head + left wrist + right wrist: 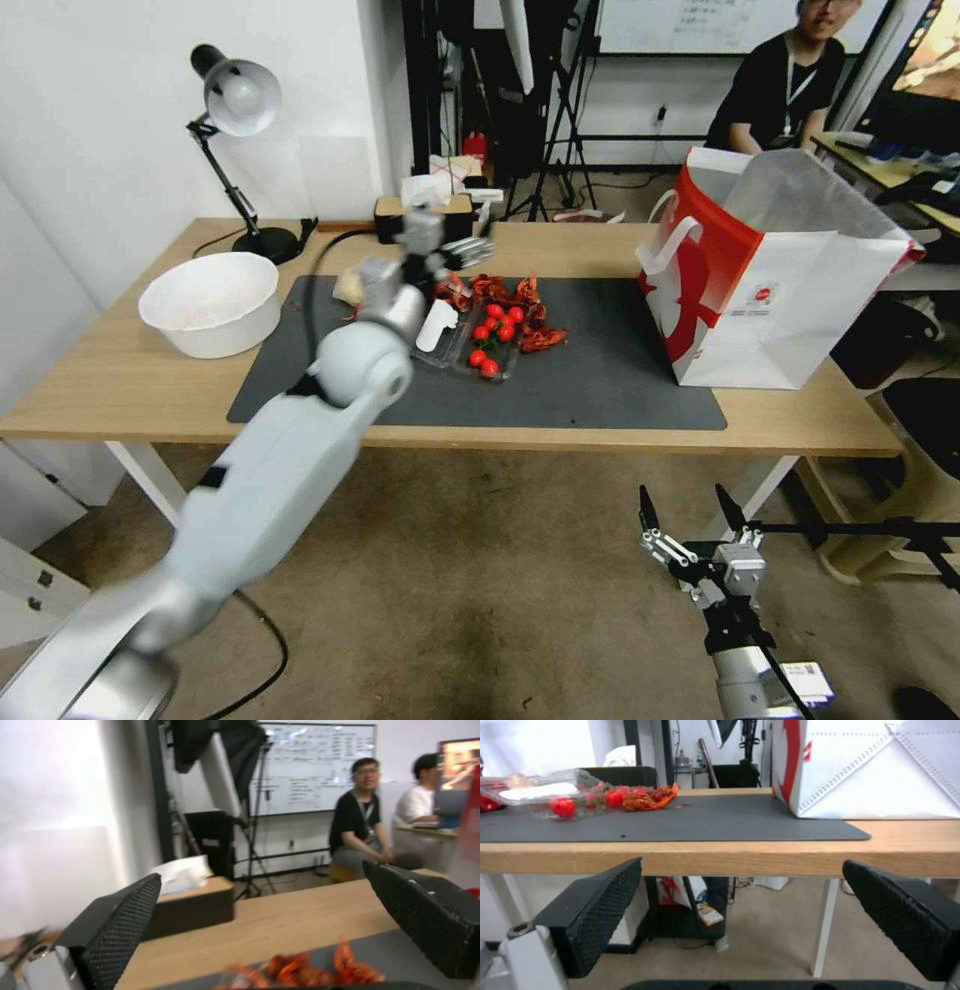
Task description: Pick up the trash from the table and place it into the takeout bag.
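The trash lies on the table (100,385): a pale bowl (210,300) at the left, and red shell scraps (520,310) (320,969) (647,798) beside a clear tray of cherry tomatoes (490,345) (565,804) on the dark mat (600,375). A pale lump (348,287) peeks out behind my left arm. The takeout bag (770,285) (875,768) stands upright at the right end, mouth open. My left gripper (468,248) (260,873) hovers open over the mat's far edge, above the scraps, holding nothing. Open too, my right gripper (690,520) (742,862) hangs below the table's front edge.
A desk lamp (235,110) stands at the back left corner. A tissue box (425,205) (192,903) sits at the back edge, just beyond my left gripper. A chair (920,440) and a desk crowd the right side; a seated person is behind the bag.
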{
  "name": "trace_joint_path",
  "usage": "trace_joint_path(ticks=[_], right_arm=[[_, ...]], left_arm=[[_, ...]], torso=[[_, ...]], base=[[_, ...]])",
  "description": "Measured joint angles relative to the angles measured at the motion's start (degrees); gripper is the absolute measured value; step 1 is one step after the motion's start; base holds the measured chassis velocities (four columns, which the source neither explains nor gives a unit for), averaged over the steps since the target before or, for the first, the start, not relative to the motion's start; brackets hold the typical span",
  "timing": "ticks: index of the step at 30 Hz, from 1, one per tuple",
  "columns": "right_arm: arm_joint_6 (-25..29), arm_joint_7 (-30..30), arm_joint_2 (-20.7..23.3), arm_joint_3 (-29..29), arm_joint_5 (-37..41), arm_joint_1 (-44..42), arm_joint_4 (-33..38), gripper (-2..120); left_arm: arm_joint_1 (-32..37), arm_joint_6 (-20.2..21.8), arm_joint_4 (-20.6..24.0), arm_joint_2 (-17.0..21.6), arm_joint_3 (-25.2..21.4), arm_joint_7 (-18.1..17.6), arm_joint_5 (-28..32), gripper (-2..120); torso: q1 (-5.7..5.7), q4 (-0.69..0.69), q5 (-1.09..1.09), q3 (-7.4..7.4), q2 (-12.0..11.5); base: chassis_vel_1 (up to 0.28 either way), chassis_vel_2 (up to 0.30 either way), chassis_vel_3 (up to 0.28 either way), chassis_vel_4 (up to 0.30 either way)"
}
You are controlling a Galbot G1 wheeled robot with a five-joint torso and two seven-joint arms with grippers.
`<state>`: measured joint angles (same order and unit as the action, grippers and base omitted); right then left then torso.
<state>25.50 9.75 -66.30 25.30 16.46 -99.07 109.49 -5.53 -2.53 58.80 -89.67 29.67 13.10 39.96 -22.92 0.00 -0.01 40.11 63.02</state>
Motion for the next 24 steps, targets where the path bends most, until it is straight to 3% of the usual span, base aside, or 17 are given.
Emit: trace_joint_path(ticks=[3, 6, 8, 10, 11, 13, 14, 16, 18, 20, 22, 23, 24], right_arm=[[0.0, 0.0, 0.0, 0.0, 0.0, 0.0, 0.0, 100], [0.3, 0.0, -0.1, 0.2, 0.0, -0.5, 0.3, 100], [0.6, 0.1, -0.1, 0.3, 0.0, -1.6, 1.6, 100], [0.7, 0.1, -0.1, 0.4, 0.0, -1.8, 1.9, 100], [0.7, 0.2, 0.0, 0.6, 0.0, -2.1, 2.1, 100], [0.7, 0.3, -0.1, 0.7, 0.0, -2.1, 2.3, 100], [0.7, 0.3, -0.1, 0.7, 0.0, -2.1, 2.3, 100], [0.8, 0.4, -0.4, 0.4, -0.2, -2.4, 2.6, 100], [0.8, 0.4, -0.5, 0.3, -0.3, -2.5, 2.7, 100], [0.8, 0.4, -0.5, 0.3, -0.5, -2.8, 3.0, 100], [0.8, 0.4, -0.5, 0.2, -0.6, -2.8, 3.1, 100], [0.8, 0.4, -0.5, 0.1, -0.7, -3.0, 3.2, 100], [0.8, 0.4, -0.6, 0.0, -0.8, -3.1, 3.2, 100]], left_arm=[[0.3, 0.2, 0.2, 0.2, -0.4, -0.2, 0.4, 100], [3.1, 1.8, 2.4, 1.8, -3.9, -3.2, 3.6, 100], [9.1, 4.9, 7.1, 4.1, -10.0, -13.8, 6.7, 100], [11.1, 5.5, 8.9, 4.8, -11.7, -15.9, 6.7, 100], [14.4, 6.4, 12.6, 6.1, -14.7, -18.6, 5.2, 100], [19.4, 6.5, 20.0, 8.8, -17.9, -20.4, 1.5, 100], [19.4, 6.5, 20.0, 8.8, -17.9, -20.4, 1.5, 100], [25.5, 7.5, 28.2, 14.1, -20.5, -23.4, -3.0, 100], [27.4, 8.2, 30.3, 16.0, -21.3, -24.5, -4.2, 100], [32.9, 10.7, 35.5, 20.9, -24.3, -26.3, -5.8, 100], [34.3, 11.4, 37.0, 22.0, -25.3, -26.6, -6.0, 100], [38.2, 12.0, 39.9, 24.5, -28.1, -27.6, -6.1, 100], [39.7, 12.4, 40.5, 25.2, -28.8, -28.0, -6.1, 100]], torso=[[0.00, 0.00, 0.00, 0.00, 0.0], [0.00, 0.01, 0.00, 0.00, 0.0], [0.00, 0.01, -0.01, 0.00, 0.0], [0.00, 0.01, -0.01, 0.00, 0.0], [0.00, 0.00, -0.02, 0.00, 0.0], [0.00, 0.00, -0.02, 0.00, 0.0], [0.00, 0.00, -0.02, 0.00, 0.0], [0.00, 0.00, -0.03, 0.00, 0.0], [0.00, 0.00, -0.03, -0.01, 0.0], [0.01, 0.02, -0.03, -0.01, 0.0], [0.00, 0.00, -0.04, 0.00, 0.0], [0.01, -0.02, 0.04, -0.01, 0.0], [0.00, 0.03, 0.00, 0.00, 0.0]], base=[[0.000, 0.000, 0.000, 0.000], [0.000, 0.000, 0.000, 0.000], [0.000, 0.000, 0.000, 0.000], [0.000, 0.000, 0.000, 0.000], [0.000, 0.000, 0.000, 0.000], [0.000, 0.000, 0.000, 0.000], [0.000, 0.000, 0.000, 0.000], [0.000, 0.000, 0.000, 0.000], [0.000, 0.000, 0.000, 0.000], [0.000, 0.000, 0.000, 0.000], [0.000, 0.000, 0.000, 0.000], [0.000, 0.000, 0.000, 0.000], [0.000, 0.000, 0.000, 0.000]])
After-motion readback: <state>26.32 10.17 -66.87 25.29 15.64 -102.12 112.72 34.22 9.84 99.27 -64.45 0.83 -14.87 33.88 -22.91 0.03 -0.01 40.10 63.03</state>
